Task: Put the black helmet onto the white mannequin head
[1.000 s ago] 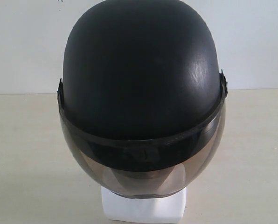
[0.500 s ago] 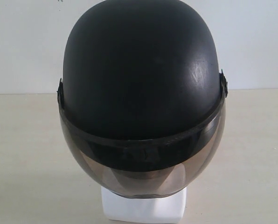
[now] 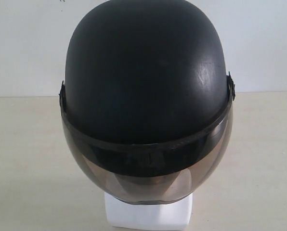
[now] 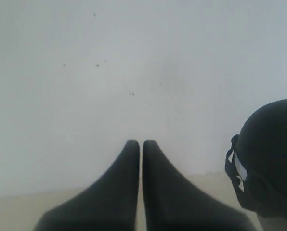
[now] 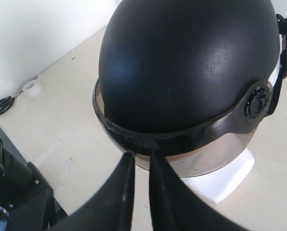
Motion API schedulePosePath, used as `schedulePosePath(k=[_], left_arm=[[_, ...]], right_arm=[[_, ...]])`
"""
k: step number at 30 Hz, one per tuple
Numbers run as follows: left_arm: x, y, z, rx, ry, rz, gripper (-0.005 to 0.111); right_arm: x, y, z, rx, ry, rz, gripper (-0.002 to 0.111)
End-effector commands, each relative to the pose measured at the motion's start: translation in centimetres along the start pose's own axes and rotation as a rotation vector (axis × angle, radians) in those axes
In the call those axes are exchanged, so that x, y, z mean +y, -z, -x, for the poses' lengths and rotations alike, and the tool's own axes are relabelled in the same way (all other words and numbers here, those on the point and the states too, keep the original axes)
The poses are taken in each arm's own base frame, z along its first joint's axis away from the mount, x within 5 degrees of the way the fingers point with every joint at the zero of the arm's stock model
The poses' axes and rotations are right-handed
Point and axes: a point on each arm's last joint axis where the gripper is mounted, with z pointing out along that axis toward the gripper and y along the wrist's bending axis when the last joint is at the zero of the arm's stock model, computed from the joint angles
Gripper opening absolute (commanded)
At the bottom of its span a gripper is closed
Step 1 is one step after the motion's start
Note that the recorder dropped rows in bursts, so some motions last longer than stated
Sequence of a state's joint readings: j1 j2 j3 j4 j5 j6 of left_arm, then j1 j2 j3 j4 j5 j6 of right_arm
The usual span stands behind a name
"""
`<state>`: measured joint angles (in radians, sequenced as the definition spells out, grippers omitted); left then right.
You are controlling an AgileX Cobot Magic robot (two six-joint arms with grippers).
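Note:
The black helmet (image 3: pixel 143 72) sits on the white mannequin head, of which only the blocky neck base (image 3: pixel 148 214) shows below the smoky visor (image 3: pixel 148 178). No gripper appears in the exterior view. In the right wrist view my right gripper (image 5: pixel 140 155) hangs in front of the helmet (image 5: pixel 182 62), near the visor's lower edge, its jaws a narrow gap apart with nothing between them. The white base (image 5: pixel 230 178) stands under it. In the left wrist view my left gripper (image 4: pixel 141 143) is shut and empty, off to one side of the helmet (image 4: pixel 273 154), facing the wall.
A beige table (image 3: pixel 28 159) carries the head, with a white wall (image 3: pixel 268 43) behind. Scissors (image 5: pixel 3 103) and a roll of tape (image 5: pixel 32 87) lie by the wall. A black arm base (image 5: pixel 13 183) stands at the table's edge.

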<state>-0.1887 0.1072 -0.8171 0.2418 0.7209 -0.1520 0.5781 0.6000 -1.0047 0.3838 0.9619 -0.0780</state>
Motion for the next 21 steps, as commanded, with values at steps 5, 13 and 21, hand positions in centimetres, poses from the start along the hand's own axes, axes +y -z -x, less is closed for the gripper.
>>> schedulePosePath(k=[5, 13, 21], left_arm=[[-2.5, -6.4, -12.0, -0.098, 0.183, -0.093, 0.004], [-2.0, -6.5, -18.6, -0.018, 0.252, 0.038, 0.004], [-2.1, -6.2, -20.9, 0.246, 0.135, 0.035, 0.004]], right_arm=[[0.0, 0.2, -0.1, -0.006, 0.007, 0.000, 0.012], [0.0, 0.2, -0.2, 0.000, 0.007, 0.001, 0.012], [0.0, 0.2, -0.1, -0.005, 0.007, 0.000, 0.012]])
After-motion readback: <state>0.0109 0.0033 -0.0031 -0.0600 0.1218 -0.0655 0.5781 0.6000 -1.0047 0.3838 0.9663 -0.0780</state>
